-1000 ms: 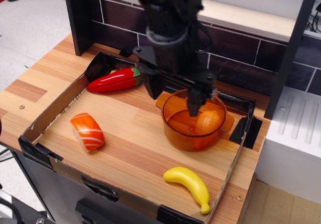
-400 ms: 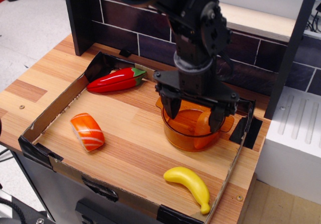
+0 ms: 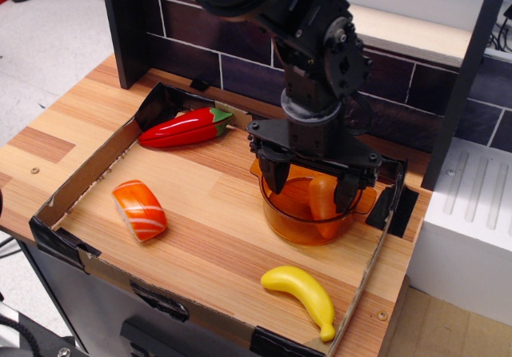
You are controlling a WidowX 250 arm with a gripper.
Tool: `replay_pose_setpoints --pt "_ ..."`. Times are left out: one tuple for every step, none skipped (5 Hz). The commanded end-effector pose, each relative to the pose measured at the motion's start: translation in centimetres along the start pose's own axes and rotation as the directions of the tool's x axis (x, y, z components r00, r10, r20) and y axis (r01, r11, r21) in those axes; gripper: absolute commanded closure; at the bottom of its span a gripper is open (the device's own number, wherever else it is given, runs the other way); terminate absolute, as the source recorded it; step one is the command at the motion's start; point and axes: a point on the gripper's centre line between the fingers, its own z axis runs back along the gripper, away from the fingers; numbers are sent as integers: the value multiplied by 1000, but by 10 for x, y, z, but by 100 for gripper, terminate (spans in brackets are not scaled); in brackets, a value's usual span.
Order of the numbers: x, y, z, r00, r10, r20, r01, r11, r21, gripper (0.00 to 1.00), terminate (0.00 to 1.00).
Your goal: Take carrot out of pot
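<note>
The orange translucent pot (image 3: 286,219) stands at the back right of the wooden board. The small orange carrot (image 3: 322,203) stands tilted inside it, against the right wall. My gripper (image 3: 310,186) hangs straight over the pot, open wide. Its left finger (image 3: 276,177) dips in at the pot's left rim. Its right finger (image 3: 346,194) sits just right of the carrot, close to it or touching it. The carrot lies between the two fingers and is not clamped. The arm hides the pot's back rim.
A red chili pepper (image 3: 182,127) lies at the back left, a salmon sushi piece (image 3: 139,210) at the front left, a yellow banana (image 3: 301,290) in front of the pot. A low cardboard wall (image 3: 70,245) rings the board. A white appliance (image 3: 472,205) stands to the right.
The gripper has turned, spread its fingers across the pot, and sunk slightly lower. The carrot now stands more upright beside the right finger.
</note>
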Motion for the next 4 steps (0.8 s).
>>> replay_pose_setpoints --pt "15 1 -7 1000 -9 24 8 1000 26 0 0" --pt "14 1 -12 1000 -8 18 8 999 33 0 0" --pt "13 2 -15 1000 -15 27 14 999 36 0 0" --pt "13 1 -16 1000 -16 26 15 999 30 100 0"
